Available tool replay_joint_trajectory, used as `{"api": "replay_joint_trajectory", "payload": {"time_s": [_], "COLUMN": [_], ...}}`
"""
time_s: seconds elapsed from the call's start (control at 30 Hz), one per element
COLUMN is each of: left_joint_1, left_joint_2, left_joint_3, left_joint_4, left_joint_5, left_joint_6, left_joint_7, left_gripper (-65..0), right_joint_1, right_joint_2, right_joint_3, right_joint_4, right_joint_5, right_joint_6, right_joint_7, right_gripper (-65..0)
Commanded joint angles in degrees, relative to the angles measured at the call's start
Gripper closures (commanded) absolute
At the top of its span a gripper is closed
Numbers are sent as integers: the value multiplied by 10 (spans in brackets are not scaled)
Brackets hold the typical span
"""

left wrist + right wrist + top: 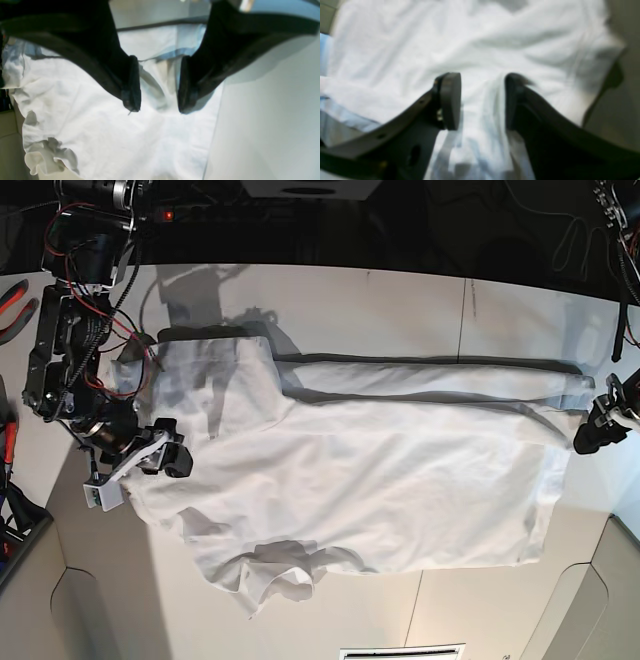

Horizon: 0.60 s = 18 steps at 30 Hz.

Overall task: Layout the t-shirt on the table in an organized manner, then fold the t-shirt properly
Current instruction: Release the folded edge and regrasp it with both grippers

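Left gripper (158,107) fills the left wrist view: jaws stand apart, nothing pinched, a raised ridge of white cloth showing in the gap below them. Right gripper (482,100) likewise has its jaws apart, with a fold of fabric standing up between the pads (451,100); too blurred to say whether a pad touches it, but it isn't clamped.

Outward from there: t-shirt (380,470) lies spread lengthwise across the table (400,290), mostly flat through the middle. Long rolled fold runs along its far side, toward the table's back edge. One sleeve (275,575) is bunched and crumpled near the front edge. Cloth at the right gripper's end is rumpled and shadowed, not squared. Left gripper sits at the shirt's opposite end, close to the table's side edge.

Judgement: layout step, not folding yet. Shirt is stretched but not tidy.

Risks:
- Rolled far edge gets folded in as is, giving a lopsided, thick fold. Cause: nothing has flattened it.
- Crumpled sleeve gets trapped under the body on the first fold.
- Ridges between each pair of jaws are loose pleats; closing on them could catch two layers instead of one and drag the whole shirt.
- The left gripper's end lies close to the table's side edge; a pull that way could slide cloth off the table.
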Motion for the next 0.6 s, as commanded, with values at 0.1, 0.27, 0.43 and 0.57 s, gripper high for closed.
{"api": "replay_joint_trajectory", "payload": {"time_s": [0.1,0.27,0.43,0.57], "left_joint_1": [-8,-8,-8,-8], "left_joint_2": [-25,-34,-37,-37], "left_joint_3": [-4,-4,-4,-4], "left_joint_4": [9,9,9,9], "left_joint_5": [-35,-44,-49,-80], "left_joint_6": [-7,-7,-7,-7], "left_joint_7": [11,11,27,53], "left_gripper": [-279,-279,-279,-279], "right_joint_1": [13,11,7,-14], "right_joint_2": [4,4,7,7], "right_joint_3": [6,6,6,10], "right_joint_4": [61,74,74,79], "right_joint_5": [22,22,71,145], "right_joint_6": [4,4,5,21], "right_joint_7": [-90,-132,-150,-177], "right_gripper": [-267,-267,-241,-220]}}
